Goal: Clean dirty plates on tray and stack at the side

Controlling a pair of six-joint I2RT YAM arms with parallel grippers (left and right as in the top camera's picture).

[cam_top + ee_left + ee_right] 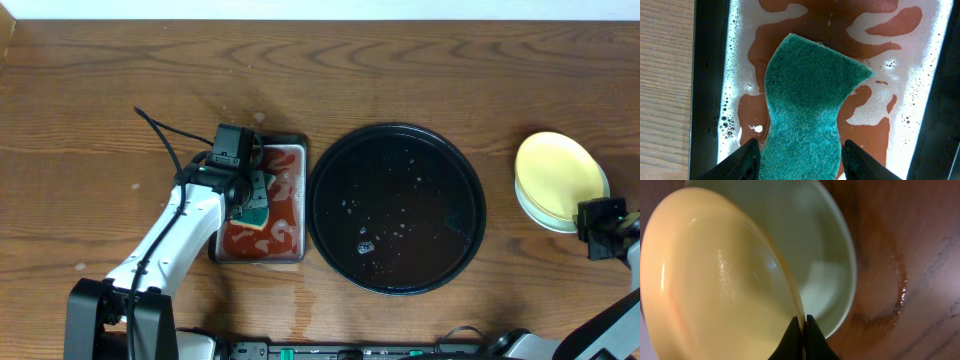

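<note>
The black round tray (335,235) sits mid-table, wet, with no plate on it. The pale yellow plate (558,174) is at the right above a mint-white plate (535,212). My right gripper (596,222) is shut on the yellow plate's rim (801,322) and holds it tilted over the mint-white plate (825,255). My left gripper (247,195) is open over the small metal tray (297,148) of red liquid. Its fingers (800,157) stand either side of a green sponge (807,107) without pinching it.
Foamy red liquid (880,30) fills the small metal tray. Water drops (365,244) lie on the black tray, and a wet streak (900,287) marks the wood beside the plates. Wooden table (90,110) extends left and behind.
</note>
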